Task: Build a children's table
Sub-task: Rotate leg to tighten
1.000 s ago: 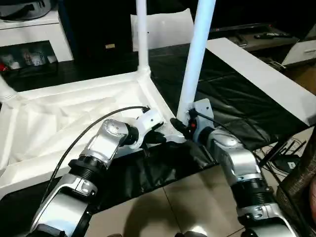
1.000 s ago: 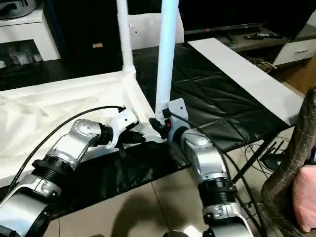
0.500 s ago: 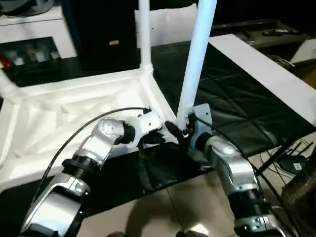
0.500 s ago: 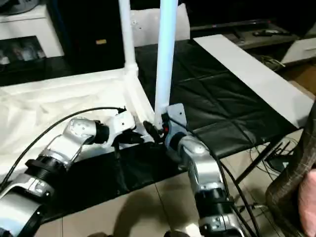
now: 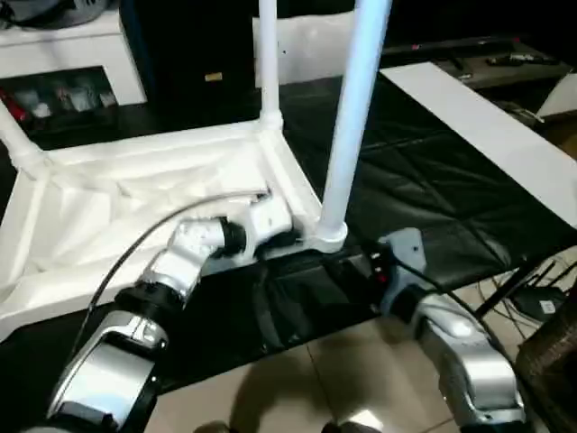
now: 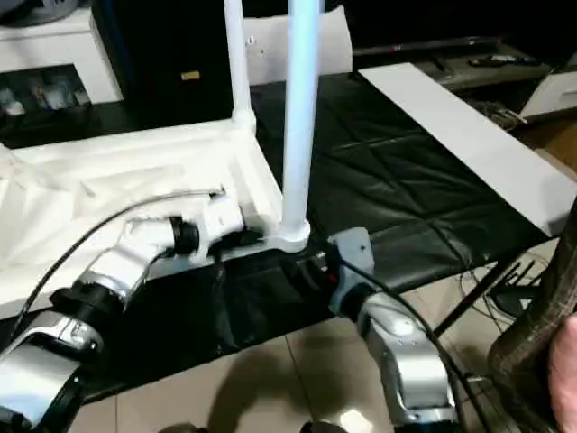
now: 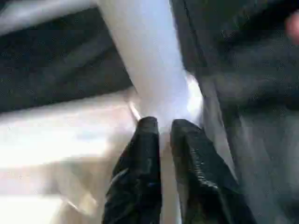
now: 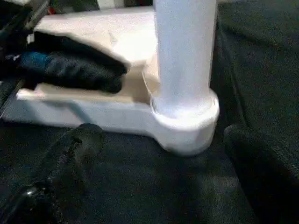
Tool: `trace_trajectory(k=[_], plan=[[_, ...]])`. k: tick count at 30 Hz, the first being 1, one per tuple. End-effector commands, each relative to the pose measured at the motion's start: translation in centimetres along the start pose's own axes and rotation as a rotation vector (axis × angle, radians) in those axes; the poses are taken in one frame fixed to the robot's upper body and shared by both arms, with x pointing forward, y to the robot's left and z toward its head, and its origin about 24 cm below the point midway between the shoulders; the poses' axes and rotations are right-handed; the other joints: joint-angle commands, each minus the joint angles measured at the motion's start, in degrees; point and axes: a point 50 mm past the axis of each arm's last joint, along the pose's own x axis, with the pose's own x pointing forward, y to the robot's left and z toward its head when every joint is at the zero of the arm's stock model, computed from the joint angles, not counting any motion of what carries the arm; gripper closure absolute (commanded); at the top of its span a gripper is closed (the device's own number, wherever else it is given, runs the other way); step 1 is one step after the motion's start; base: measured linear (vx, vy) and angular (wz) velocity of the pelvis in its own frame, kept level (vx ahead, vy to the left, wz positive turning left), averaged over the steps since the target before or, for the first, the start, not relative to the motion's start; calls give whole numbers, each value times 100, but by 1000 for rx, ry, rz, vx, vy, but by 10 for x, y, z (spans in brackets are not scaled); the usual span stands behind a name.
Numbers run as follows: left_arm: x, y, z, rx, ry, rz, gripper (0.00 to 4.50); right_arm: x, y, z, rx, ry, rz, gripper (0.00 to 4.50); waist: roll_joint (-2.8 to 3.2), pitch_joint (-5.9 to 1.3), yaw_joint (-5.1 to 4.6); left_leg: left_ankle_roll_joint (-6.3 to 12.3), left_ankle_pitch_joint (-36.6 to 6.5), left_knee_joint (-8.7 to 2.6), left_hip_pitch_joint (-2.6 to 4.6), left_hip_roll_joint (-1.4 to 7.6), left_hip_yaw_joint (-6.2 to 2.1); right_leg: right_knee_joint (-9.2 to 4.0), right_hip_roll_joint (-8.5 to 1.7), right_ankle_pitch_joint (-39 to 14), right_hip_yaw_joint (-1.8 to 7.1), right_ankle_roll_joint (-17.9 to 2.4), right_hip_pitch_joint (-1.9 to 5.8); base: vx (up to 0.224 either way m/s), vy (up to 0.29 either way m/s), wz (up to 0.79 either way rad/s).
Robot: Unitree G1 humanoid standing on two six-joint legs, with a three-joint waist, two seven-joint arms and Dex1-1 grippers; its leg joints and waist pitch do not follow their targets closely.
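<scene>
Black mat (image 5: 424, 189) spread under upturned tabletop (image 5: 135, 198). Corner socket (image 8: 187, 119) seen close between spread right gripper (image 8: 159, 154) fingers. Left gripper (image 7: 161, 123), nearly closed, laid by leg (image 5: 347, 117).

I am reaching my left tool (image 7: 160, 125) forward, its black fingers (image 7: 140, 158) nearly together; my right tool (image 8: 159, 140) is hanging lower, its fingers (image 8: 74, 154) spread wide apart.

A black creased mat (image 5: 424, 180) covers a raised table, with beige floor tiles (image 5: 297, 388) showing at its near edge. The upturned white tabletop (image 5: 135, 189) lies directly on the mat, and a long flat white panel (image 5: 487, 135) lies along the mat's far right side.
</scene>
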Motion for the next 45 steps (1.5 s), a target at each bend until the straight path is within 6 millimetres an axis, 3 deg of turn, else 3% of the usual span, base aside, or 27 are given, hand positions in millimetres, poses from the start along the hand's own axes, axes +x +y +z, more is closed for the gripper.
trace_trajectory(k=[1,3,5,6,9,10,11,12,13,14,15,18,21,29,30,31,32,33,34,35,36,37,38,40,41,44,45], plan=[[-9,5,0,-78,-49,95,348,-3,4,3,-27,-10,-2,0,54,-350,-1,193,-1219,-400,-7,186,-53,-475,-408,-1770,325,-843,341,0,0,0],[-12,7,-1,-114,-68,139,332,-4,6,4,-39,-8,-10,0,33,-340,-3,195,-1293,-404,5,170,-48,-503,-392,-1890,315,-808,324,0,0,0],[-30,0,-13,-173,-40,321,322,-6,15,-1,-46,35,26,0,119,-342,-10,125,-1438,-416,12,174,-67,-506,-383,-2059,314,-723,337,0,0,0],[-41,-7,-18,-211,-29,403,303,-7,19,-3,-50,49,46,0,80,-338,-49,139,-1426,-433,-17,191,-75,-504,-375,-1962,310,-736,349,0,0,0],[-49,-12,-21,-238,-23,455,294,-8,22,-4,-52,58,58,0,98,-332,-103,188,-1516,-407,-13,166,-55,-544,-354,-2173,306,-700,315,0,0,0],[-71,-31,-21,-357,-83,595,280,-9,22,-3,-20,30,40,0,101,-350,-100,150,-1567,-408,1,212,-81,-514,-396,-2243,314,-693,326,0,0,0],[-76,-36,-23,-381,-85,624,269,-9,22,-3,-11,21,32,0,93,-322,-122,149,-1573,-438,-18,243,-80,-525,-398,-2237,315,-755,329,0,0,0],[-81,-40,-24,-404,-87,654,260,-9,21,-3,-3,12,24,0,29,-299,-132,176,-1729,-441,-27,241,-84,-546,-397,-2594,285,-682,301,0,0,0],[-88,-47,-25,-431,-83,708,255,-8,19,-4,2,-1,11,0,44,-294,-118,192,-1802,-397,10,206,-73,-613,-398,-2940,284,-553,235,0,0,0],[-88,-47,-25,-431,-83,708,252,-8,19,-4,2,-1,11,0,42,-280,-126,214,-1784,-410,-3,191,-74,-653,-381,-2990,289,-481,232,0,0,0],[-92,-50,-27,-443,-76,744,247,-7,17,-5,-2,-5,4,0,-5,-278,-122,210,-1869,-405,38,180,-69,-675,-337,-3056,283,-347,188,0,0,0],[-98,-53,-25,-459,-55,816,217,-5,12,-12,41,36,-13,0,-3,-253,-127,175,-2042,-429,33,171,-106,-689,-337,-3234,253,-187,193,0,0,0],[-102,-55,-22,-458,-24,847,214,-3,10,-13,41,37,-25,0,-34,-263,-148,150,-2009,-464,-7,179,-128,-677,-335,-3028,251,-130,238,0,0,0],[-98,-59,-15,-420,-3,824,214,4,13,-11,-18,31,-15,0,1,-320,-123,191,-1556,-440,-16,185,-89,-570,-328,-2067,321,-412,263,0,0,0],[-97,-59,-15,-426,0,828,214,5,13,-10,-36,41,-14,0,-42,-288,-50,483,-1467,-525,-338,74,-321,-426,-458,-1871,99,-515,511,10,-14,26],[-97,-59,-14,-428,0,827,214,5,14,-10,-37,41,-11,0,69,-342,-91,841,-1303,-471,-278,64,-422,-472,-461,-1534,-40,-669,475,10,-14,26],[-97,-60,-14,-432,3,826,214,5,14,-9,-43,42,-5,0,83,-370,-136,1181,-913,-366,-358,19,-507,-432,-531,-1157,-119,-905,553,5,-22,49],[-96,-60,-13,-435,5,826,214,5,15,-9,-45,43,3,0,103,-358,-123,1276,-786,-356,-373,-4,-533,-445,-529,-1087,-166,-971,564,13,-26,50],[-96,-61,-13,-437,8,827,214,6,16,-9,-45,43,9,0,132,-344,-129,1371,-679,-329,-398,-18,-616,-418,-521,-1048,-248,-1016,592,13,-26,50],[-96,-61,-13,-440,10,830,214,6,17,-8,-51,41,17,0,146,-324,-137,1352,-598,-333,-476,-50,-710,-387,-514,-1068,-315,-953,662,7,-26,41],[-97,-61,-14,-445,7,835,214,5,17,-6,-55,32,25,0,124,-310,-149,1304,-607,-346,-517,-66,-754,-378,-505,-1141,-341,-883,692,-9,-21,36],[-97,-62,-14,-448,9,841,214,5,17,-5,-47,24,33,0,174,-311,-109,1161,-763,-364,-460,-85,-821,-361,-475,-1277,-385,-852,683,-9,-21,36],[-97,-63,-13,-448,9,841,214,4,16,-4,-44,21,30,0,164,-280,-141,1100,-880,-382,-492,-97,-871,-347,-466,-1352,-397,-832,682,-17,-18,36],[-98,-63,-14,-447,14,844,214,4,16,-3,-30,21,41,0,149,-238,-140,713,-1464,-449,-556,-160,-954,-357,-491,-1893,-416,-716,752,-13,-16,32],[-99,-64,-14,-444,19,848,214,4,15,-2,-32,18,39,0,145,-208,-147,341,-1990,-495,-594,-230,-1017,-392,-541,-2401,-431,-627,794,-17,-6,35],[-100,-64,-14,-433,33,851,214,3,14,0,-40,14,32,0,147,-198,-181,-80,-2629,-563,-629,-355,-1144,-404,-570,-2922,-423,-567,831,-23,-4,36],[-101,-64,-14,-432,38,852,214,2,14,1,-41,11,30,0,143,-195,-180,-123,-2705,-572,-616,-369,-1159,-406,-568,-2974,-414,-586,819,-20,-15,47]])
